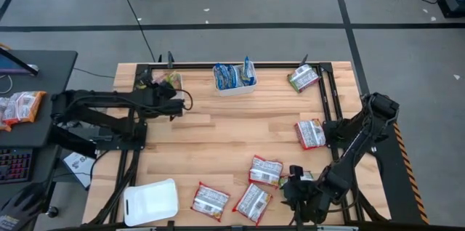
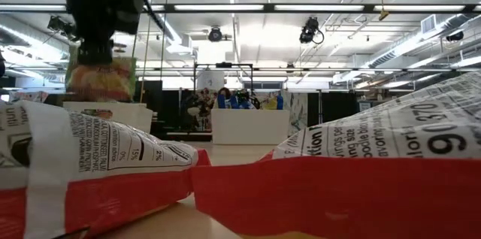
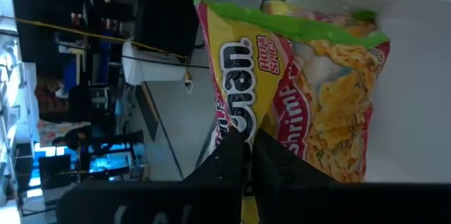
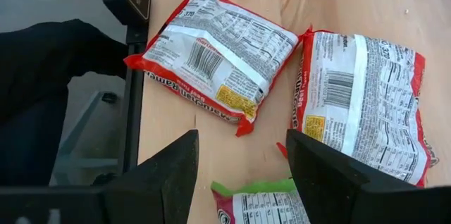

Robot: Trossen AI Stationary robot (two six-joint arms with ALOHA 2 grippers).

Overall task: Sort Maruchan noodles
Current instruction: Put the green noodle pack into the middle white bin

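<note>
My left gripper (image 3: 246,146) is at the table's far left, shut on a green-yellow noodle packet (image 3: 317,90). The packet hangs above a white tray (image 3: 416,76), as the low view also shows: packet (image 2: 99,79), tray (image 2: 113,111). My right gripper (image 4: 243,160) is open near the table's front right edge. Its fingers hover well above a green-edged packet (image 4: 264,203) lying flat, without touching it. Two red-white packets (image 4: 215,55) (image 4: 359,104) lie just beyond. More red-white packets (image 1: 211,200) (image 1: 311,134) are scattered on the wood. My left gripper pinches the green-yellow packet between its two fingers at one edge, beside the printed logo (image 3: 236,122). In the low view the packet hangs below the fingers (image 2: 94,52), clear of the tray beneath it.
A white tray (image 1: 234,86) at the far middle holds upright blue-white packets. Another white tray (image 1: 150,202) lies at the near left. A green-edged packet (image 1: 303,78) lies at the far right. Two red-white packets (image 2: 90,164) (image 2: 361,171) lie close before the low camera.
</note>
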